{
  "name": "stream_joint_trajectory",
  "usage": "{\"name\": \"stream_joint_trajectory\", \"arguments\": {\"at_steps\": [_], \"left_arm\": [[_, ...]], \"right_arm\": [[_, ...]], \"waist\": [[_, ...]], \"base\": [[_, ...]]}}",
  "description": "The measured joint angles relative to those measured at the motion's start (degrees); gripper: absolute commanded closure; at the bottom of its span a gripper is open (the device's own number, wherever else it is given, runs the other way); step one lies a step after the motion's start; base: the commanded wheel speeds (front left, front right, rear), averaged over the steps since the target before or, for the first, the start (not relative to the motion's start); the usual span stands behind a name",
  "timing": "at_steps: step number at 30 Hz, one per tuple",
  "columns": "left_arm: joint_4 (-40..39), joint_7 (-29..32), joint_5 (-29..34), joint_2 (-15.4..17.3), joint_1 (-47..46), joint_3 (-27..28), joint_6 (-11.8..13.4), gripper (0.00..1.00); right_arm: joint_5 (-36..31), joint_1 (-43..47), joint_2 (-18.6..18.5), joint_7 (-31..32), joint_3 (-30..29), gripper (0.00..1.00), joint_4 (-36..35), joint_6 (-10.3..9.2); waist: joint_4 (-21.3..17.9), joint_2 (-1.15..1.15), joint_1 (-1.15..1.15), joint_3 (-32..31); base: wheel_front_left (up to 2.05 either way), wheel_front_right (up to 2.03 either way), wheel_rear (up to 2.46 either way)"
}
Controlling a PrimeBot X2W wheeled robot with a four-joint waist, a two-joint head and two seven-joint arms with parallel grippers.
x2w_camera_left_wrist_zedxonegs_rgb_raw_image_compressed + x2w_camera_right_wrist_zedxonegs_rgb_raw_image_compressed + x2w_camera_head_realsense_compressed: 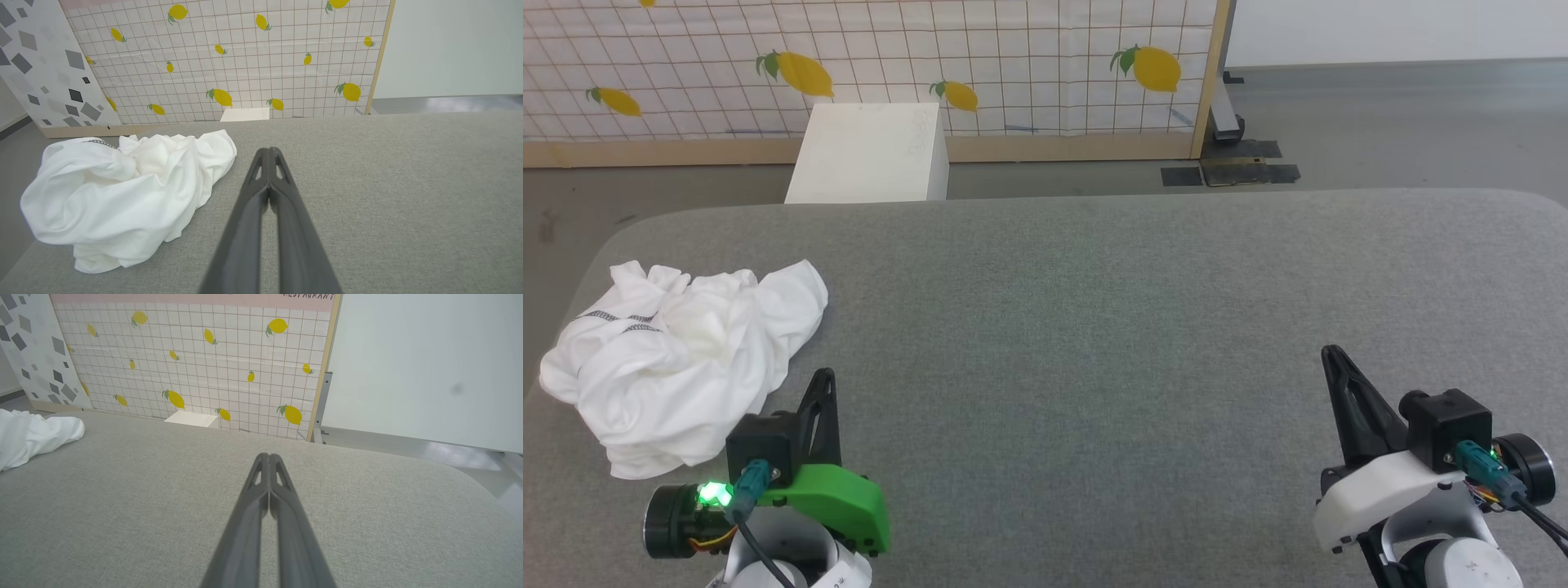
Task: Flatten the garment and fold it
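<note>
The garment (678, 351) is a crumpled white heap with dark zigzag stitching, lying at the left edge of the grey padded table (1094, 327). In the left wrist view the garment (122, 192) bulks just left of my fingers. My left gripper (823, 377) hovers shut and empty just right of the heap's near corner, its tips (269, 150) pressed together. At the lower right my right gripper (1331, 353) is shut too, holding nothing, far from the cloth. Its wrist view has the tips (268, 455) together over bare table, with a fold of the garment (28, 435) at the far left.
A rigid white box (870, 153) stands on the floor beyond the table's far edge. Behind it runs a lemon-print grid screen (1013, 57) with a wooden frame. Grey floor lies right of the screen, with dark tape patches (1233, 171).
</note>
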Motion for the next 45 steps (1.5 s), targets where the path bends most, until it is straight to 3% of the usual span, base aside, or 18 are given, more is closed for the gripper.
{"name": "stream_joint_trajectory", "arguments": {"at_steps": [2, 3, 4, 5, 6, 28, 45], "left_arm": [[0.0, 0.0, 0.0, 0.0, 0.0, 0.0, 0.0, 1.0], [0.0, 0.0, 0.0, 0.0, 0.0, 0.0, 0.0, 0.0], [0.0, 0.0, -0.1, 0.0, 0.0, 0.0, 0.0, 0.0], [0.0, 0.0, -0.2, 0.0, 0.0, -0.1, 0.0, 1.0], [0.0, 0.0, -0.3, 0.0, 0.0, -0.1, 0.0, 0.0], [1.6, -2.1, -2.3, 0.0, 0.0, -1.5, 0.9, 0.0], [2.2, -4.7, -4.7, 0.0, 0.0, -1.4, 2.4, 0.0]], "right_arm": [[0.0, 0.0, 0.0, 0.0, 0.0, 1.0, 0.0, 0.0], [0.0, 0.0, 0.0, 0.0, 0.0, 0.0, 0.0, 0.0], [0.0, 0.0, 0.0, 0.0, 0.0, 0.0, 0.0, 0.0], [0.0, 0.0, 0.0, 0.0, 0.0, 1.0, 0.0, 0.0], [0.0, 0.0, 0.0, 0.0, 0.0, 0.0, 0.0, 0.0], [2.7, 0.2, 0.0, -2.1, -1.5, 0.0, 1.5, 0.0], [4.4, 1.2, 0.0, -4.6, -2.2, 0.0, 3.2, 0.0]], "waist": [[0.0, 0.0, 0.0, 0.0], [0.0, 0.0, 0.0, 0.0], [0.0, 0.0, 0.0, 0.0], [0.0, 0.0, 0.0, 0.0], [0.0, 0.0, 0.0, 0.0], [1.4, 0.0, 0.0, 0.1], [8.5, 0.0, 0.0, 0.5]], "base": [[0.0, 0.0, 0.0], [0.0, 0.0, 0.0], [0.0, 0.0, 0.0], [0.0, 0.0, 0.0], [0.0, 0.0, 0.0], [0.0, 0.0, 0.0], [0.0, 0.0, 0.0]]}}
